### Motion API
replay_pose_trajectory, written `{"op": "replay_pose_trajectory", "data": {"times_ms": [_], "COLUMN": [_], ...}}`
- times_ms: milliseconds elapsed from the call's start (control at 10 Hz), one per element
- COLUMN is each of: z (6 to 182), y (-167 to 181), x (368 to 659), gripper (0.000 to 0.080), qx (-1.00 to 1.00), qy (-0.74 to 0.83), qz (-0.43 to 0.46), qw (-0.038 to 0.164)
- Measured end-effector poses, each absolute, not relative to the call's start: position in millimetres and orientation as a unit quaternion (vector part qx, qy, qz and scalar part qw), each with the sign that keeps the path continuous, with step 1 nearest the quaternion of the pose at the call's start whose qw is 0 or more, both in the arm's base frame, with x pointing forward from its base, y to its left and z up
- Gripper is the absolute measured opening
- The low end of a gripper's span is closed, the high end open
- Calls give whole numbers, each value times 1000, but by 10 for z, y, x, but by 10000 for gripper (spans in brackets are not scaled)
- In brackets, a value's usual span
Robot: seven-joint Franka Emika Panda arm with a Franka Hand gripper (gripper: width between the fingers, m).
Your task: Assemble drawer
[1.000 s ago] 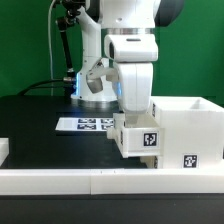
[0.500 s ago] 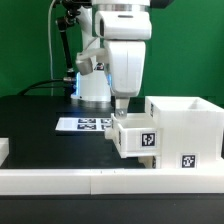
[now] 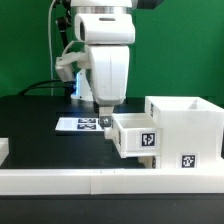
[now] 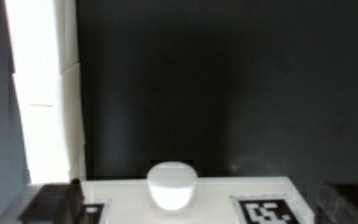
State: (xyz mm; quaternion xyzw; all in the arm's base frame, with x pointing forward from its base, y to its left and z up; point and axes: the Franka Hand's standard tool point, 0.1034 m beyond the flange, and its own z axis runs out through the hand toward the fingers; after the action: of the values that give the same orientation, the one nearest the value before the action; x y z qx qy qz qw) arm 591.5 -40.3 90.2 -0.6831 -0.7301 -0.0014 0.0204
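The drawer's large white shell [image 3: 186, 128] stands at the exterior view's right with a tag on its front. A white tray [image 3: 136, 138] with a tag sticks partway out of the shell's left side. My gripper [image 3: 104, 119] hangs just left of the tray's outer end, slightly above it, open and empty. In the wrist view the tray's end [image 4: 131, 192], with a rounded knob [image 4: 172, 185] and a tag [image 4: 265, 211], lies between my dark fingertips [image 4: 51, 204]; my gripper [image 4: 197, 206] holds nothing. A second tray is closed and shows partly below the open one.
The marker board [image 3: 82, 125] lies flat on the black table behind my gripper. Long low white rails [image 3: 100, 181] run along the front edge and show in the wrist view [image 4: 39, 90]. The robot base [image 3: 85, 85] stands behind.
My gripper has moved off the tray toward the exterior view's left and risen a little. The tray and shell have stayed in place.
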Motion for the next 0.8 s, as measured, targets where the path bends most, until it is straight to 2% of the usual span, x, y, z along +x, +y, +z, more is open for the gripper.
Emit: {"op": "replay_pose_trajectory", "data": {"times_ms": [100,200,300,700,800], "z": [896,861,783,604,588], "y": [-402,-429,-501,-559,-544], "x": [5910,5881,5832,5883,5897], "gripper": [649,649,649,649,649], "qx": [-683,-674,-680,-697,-703], "qy": [-730,-738,-729,-704,-697], "qz": [-1,-12,-36,-73,-76], "qw": [21,35,62,115,121]}}
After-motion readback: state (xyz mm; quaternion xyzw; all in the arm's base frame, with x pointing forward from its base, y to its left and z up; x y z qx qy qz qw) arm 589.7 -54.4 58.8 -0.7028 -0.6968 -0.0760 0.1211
